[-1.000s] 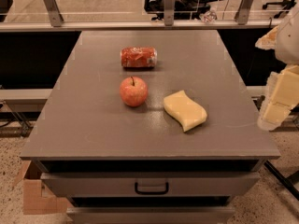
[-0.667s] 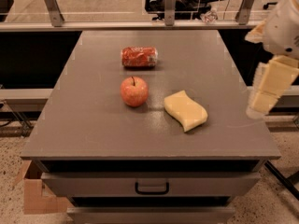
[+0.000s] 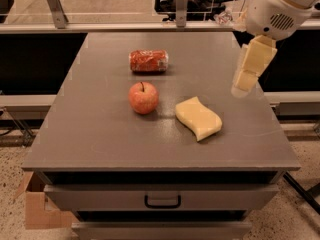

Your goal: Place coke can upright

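Observation:
The coke can (image 3: 148, 61) is red-orange with white markings and lies on its side at the back middle of the grey table (image 3: 90, 134). My gripper (image 3: 243, 85) hangs in the air over the table's right side, pointing down. It is well to the right of the can and holds nothing that I can see. The white arm (image 3: 275, 9) comes in from the upper right corner.
A red apple (image 3: 143, 97) stands just in front of the can. A yellow sponge (image 3: 198, 117) lies to the right of the apple, below and left of the gripper. A drawer handle (image 3: 162, 202) is under the tabletop. A cardboard box (image 3: 37, 206) sits on the floor at the lower left.
My gripper has moved left and back, from beyond the table's right edge to above its right side. The can, apple and sponge have not moved.

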You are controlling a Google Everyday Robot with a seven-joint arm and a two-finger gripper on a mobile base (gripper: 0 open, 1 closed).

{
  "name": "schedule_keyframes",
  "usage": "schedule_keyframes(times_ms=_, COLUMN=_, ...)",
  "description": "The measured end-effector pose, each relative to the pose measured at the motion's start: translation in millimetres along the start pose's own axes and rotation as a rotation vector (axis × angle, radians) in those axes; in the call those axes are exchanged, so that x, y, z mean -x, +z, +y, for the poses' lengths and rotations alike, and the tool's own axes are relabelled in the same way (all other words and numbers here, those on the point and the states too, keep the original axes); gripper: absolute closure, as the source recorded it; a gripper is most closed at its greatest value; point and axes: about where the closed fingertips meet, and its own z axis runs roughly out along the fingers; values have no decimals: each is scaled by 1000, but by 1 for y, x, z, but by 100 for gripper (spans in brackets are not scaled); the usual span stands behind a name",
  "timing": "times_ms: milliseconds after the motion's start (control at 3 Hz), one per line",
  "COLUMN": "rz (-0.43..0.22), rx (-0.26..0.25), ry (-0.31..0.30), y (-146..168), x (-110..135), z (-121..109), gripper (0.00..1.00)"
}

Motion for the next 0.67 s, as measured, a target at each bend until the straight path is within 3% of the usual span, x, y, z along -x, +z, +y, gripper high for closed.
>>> schedule_keyframes(times_ms=667, rz=-35, rx=23, ry=-44, y=27, x=51, z=-41, gripper=0)
